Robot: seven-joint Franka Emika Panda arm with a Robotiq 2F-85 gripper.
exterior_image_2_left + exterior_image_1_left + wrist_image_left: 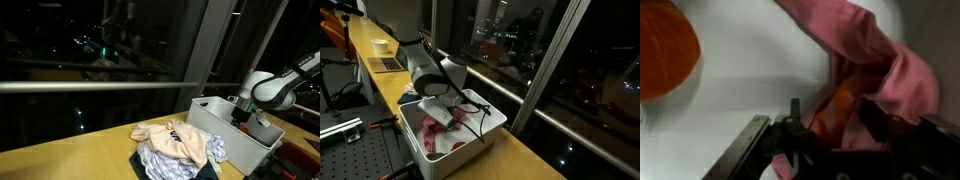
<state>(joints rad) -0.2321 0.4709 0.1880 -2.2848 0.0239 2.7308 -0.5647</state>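
Observation:
My gripper (455,108) reaches down into a white plastic bin (492,128) on a wooden counter. In the wrist view its fingers (835,125) are closing around a bunched fold of a pink cloth with an orange lining (880,60), which lies on the bin's white floor (760,70). The cloth shows pink-red inside the bin in an exterior view (435,127). An orange round thing (665,50) sits in the bin by a long wall, apart from the fingers. In an exterior view the gripper (240,118) is inside the bin (215,122), its tips hidden by the wall.
A pile of clothes (175,145) lies on the counter beside the bin. A laptop (388,64) and a white bowl (382,44) stand further along the counter. Dark window panes (520,50) run close behind the bin. A metal breadboard (355,150) lies beside the counter.

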